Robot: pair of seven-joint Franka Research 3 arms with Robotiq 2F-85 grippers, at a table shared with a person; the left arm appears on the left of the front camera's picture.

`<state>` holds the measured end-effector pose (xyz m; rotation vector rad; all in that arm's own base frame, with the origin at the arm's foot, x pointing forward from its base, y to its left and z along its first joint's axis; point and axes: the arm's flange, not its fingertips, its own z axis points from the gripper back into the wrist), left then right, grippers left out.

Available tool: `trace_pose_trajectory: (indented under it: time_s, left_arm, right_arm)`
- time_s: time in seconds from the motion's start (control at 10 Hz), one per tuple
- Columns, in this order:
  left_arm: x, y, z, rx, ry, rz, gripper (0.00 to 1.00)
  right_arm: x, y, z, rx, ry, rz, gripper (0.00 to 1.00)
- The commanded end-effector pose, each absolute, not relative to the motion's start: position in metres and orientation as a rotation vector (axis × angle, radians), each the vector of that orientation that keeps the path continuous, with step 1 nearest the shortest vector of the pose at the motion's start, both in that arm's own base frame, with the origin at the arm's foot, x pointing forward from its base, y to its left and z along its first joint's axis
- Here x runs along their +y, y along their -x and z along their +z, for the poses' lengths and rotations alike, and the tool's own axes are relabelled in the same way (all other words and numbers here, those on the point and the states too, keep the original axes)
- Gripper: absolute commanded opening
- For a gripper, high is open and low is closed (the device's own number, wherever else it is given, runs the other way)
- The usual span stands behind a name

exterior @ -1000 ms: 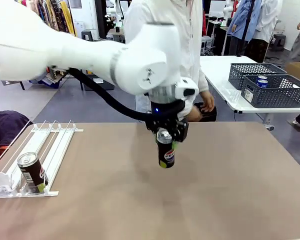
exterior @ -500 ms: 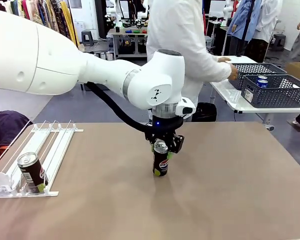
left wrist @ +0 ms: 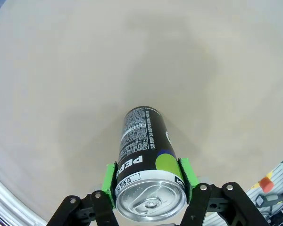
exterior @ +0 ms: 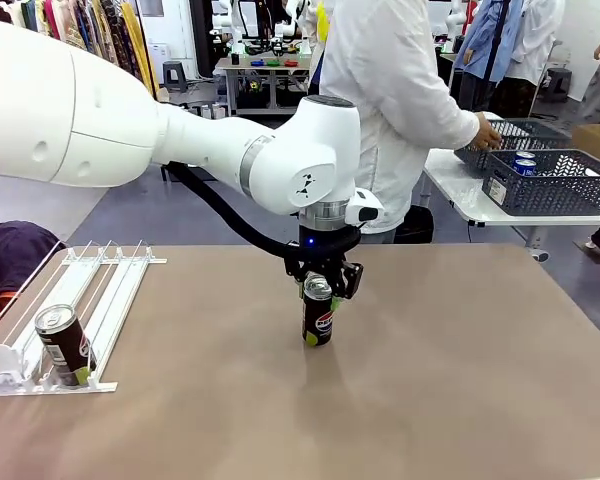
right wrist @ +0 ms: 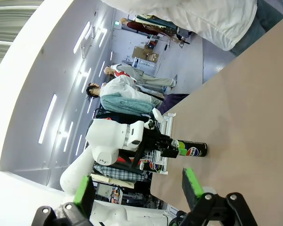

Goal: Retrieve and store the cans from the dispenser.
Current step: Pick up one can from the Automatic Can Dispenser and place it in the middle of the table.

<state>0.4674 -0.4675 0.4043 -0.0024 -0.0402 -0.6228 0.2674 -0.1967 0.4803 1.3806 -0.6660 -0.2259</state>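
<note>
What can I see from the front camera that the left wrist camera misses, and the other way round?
Front view: the dispenser at the left with a racked can in it, and a person reaching toward grey baskets, one holding blue cans.
Left wrist view: close up, the black can shows its silver top, pull tab and small print, with green pads pressing its sides.
Both: the left pincer shut on that can, upright on or just above the brown table.
</note>
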Motion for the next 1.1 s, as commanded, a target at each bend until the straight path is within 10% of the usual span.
trace_pose_trajectory:
  time_s: [0.0,1.0]
  left_arm:
    - [-0.465,-0.461,0.413,-0.054,-0.004,-0.599,1.0]
    - [-0.248,-0.411,0.597,-0.273,0.45,-0.428,1.0]
  right_arm:
    - [-0.198,-0.27,0.484,-0.688,-1.394,-0.219,1.0]
    - [-0.198,-0.27,0.484,-0.688,-1.394,-0.219,1.0]
